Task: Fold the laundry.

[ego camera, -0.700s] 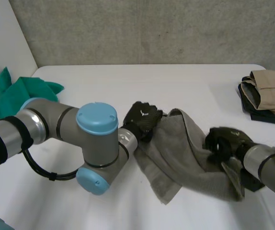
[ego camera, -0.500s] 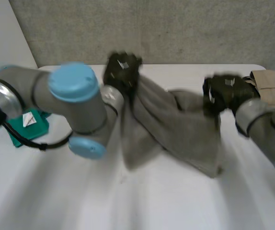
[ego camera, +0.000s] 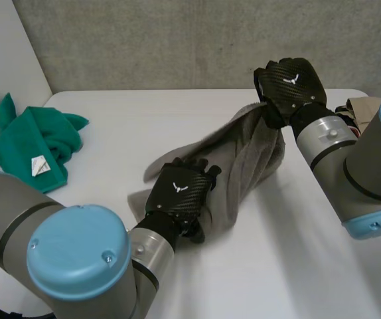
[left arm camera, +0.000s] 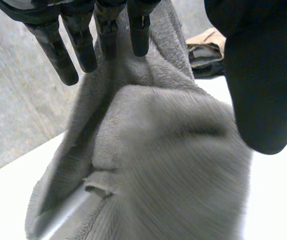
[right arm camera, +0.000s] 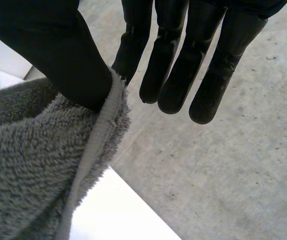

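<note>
A grey towel [ego camera: 243, 153] hangs slanted between my two hands above the white table [ego camera: 297, 266]. My right hand [ego camera: 289, 83] is raised at the back and holds the towel's upper end. In the right wrist view its thumb [right arm camera: 48, 50] pinches the towel's hemmed edge [right arm camera: 91, 155] against a finger, with the other fingers straight. My left hand [ego camera: 177, 196] is lower and nearer the front, closed on the towel's lower end. In the left wrist view the towel [left arm camera: 158, 165] runs between the fingers [left arm camera: 83, 47] and the thumb [left arm camera: 258, 75].
A crumpled green cloth [ego camera: 31, 143] with a white label lies at the table's left edge. Folded beige clothing [ego camera: 358, 106] sits at the back right, partly behind my right arm. A grey wall stands behind the table.
My left hand has come up a little and forward with its end of the towel. My right hand has risen high, shifting back. The towel now slopes down towards the left hand.
</note>
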`<state>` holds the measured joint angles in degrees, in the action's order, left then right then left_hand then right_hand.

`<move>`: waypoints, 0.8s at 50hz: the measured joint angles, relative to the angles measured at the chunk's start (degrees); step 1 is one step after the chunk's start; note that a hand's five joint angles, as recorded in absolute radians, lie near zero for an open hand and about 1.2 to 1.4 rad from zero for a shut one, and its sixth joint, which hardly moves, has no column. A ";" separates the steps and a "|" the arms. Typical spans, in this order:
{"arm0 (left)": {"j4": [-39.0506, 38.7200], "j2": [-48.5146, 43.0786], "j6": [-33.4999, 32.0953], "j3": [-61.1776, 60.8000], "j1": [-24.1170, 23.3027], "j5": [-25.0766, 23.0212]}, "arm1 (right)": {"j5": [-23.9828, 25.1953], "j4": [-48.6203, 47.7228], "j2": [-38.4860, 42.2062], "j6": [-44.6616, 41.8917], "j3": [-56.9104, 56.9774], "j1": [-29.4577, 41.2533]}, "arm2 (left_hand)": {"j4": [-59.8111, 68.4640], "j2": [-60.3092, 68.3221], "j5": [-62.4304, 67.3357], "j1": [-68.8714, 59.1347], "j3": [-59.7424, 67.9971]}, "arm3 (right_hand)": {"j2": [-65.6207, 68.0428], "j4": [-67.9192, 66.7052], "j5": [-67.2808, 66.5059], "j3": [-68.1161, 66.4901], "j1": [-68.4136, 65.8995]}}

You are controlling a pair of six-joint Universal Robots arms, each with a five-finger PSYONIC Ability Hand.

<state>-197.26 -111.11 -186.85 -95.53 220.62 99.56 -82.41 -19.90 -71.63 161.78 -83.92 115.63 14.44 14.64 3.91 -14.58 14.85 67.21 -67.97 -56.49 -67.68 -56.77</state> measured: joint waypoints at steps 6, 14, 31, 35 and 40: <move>2.48 0.36 0.80 4.01 4.08 -0.10 | 1.20 0.13 -1.47 -1.09 -2.03 0.51 | 0.01 -0.10 0.00 0.00 0.00 | 0.00 -0.01 0.00 0.00 0.00; 3.01 -1.32 0.47 13.47 17.05 -4.99 | 7.40 -0.02 -6.64 -2.68 -7.32 0.61 | 0.00 -0.10 0.00 0.00 0.00 | 0.00 -0.01 0.00 0.00 0.00; 7.47 -15.79 1.50 17.93 21.42 -19.65 | 8.52 0.08 -11.33 -2.16 -10.92 0.05 | 1.10 1.23 2.03 -0.20 0.18 | 0.00 -0.01 0.00 0.00 0.00; 5.68 -18.04 1.49 19.77 21.27 -18.80 | 8.49 0.11 -12.18 -1.97 -11.28 0.30 | 4.12 3.91 4.91 -4.09 3.50 | 0.00 -0.01 0.00 0.00 0.00; 3.61 -20.74 1.55 21.97 21.05 -18.03 | 8.45 0.12 -13.43 -1.87 -11.76 0.54 | 4.58 4.47 5.28 -4.45 3.97 | 0.00 -0.01 0.00 0.00 0.00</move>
<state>-193.65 -131.85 -185.29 -73.56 241.67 81.53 -73.96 -19.77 -85.05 159.92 -95.67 116.17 19.02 19.11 9.19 -19.03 18.81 67.21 -67.98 -56.50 -67.68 -56.77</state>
